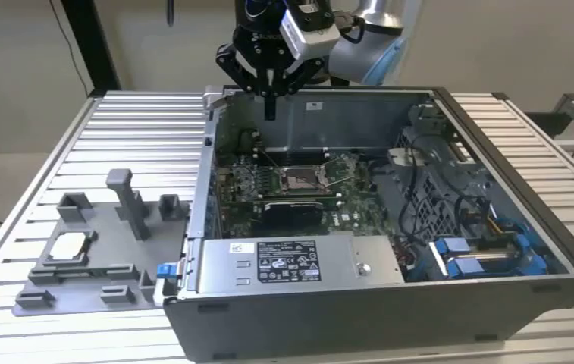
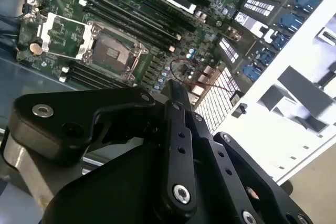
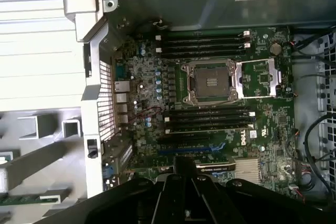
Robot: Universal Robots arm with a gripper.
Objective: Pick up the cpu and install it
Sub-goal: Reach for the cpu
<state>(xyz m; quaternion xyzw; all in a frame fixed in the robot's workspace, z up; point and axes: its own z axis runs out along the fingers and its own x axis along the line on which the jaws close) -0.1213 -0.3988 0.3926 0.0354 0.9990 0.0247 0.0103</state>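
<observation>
The gripper (image 1: 269,112) is hanging with its dark fingers pressed together on nothing, high over the far wall of the open computer case (image 1: 388,303). The cpu (image 1: 69,246) is lying flat, silver top up, in a recess of the grey fixture (image 1: 84,284) on the slatted table (image 1: 135,129), well apart from the gripper, at the exterior view's left. A tall grey post (image 1: 125,199) is standing just beside the cpu on the side towards the case, and the case's side wall is rising between fixture and motherboard (image 1: 236,182). The socket (image 3: 210,81) is sitting mid-board between rows of memory slots in both wrist views, its dark centre bare and its metal frame swung open beside it. A power supply (image 1: 287,262) is covering the near part of the case, with cables (image 1: 438,189) running at the exterior view's right.
</observation>
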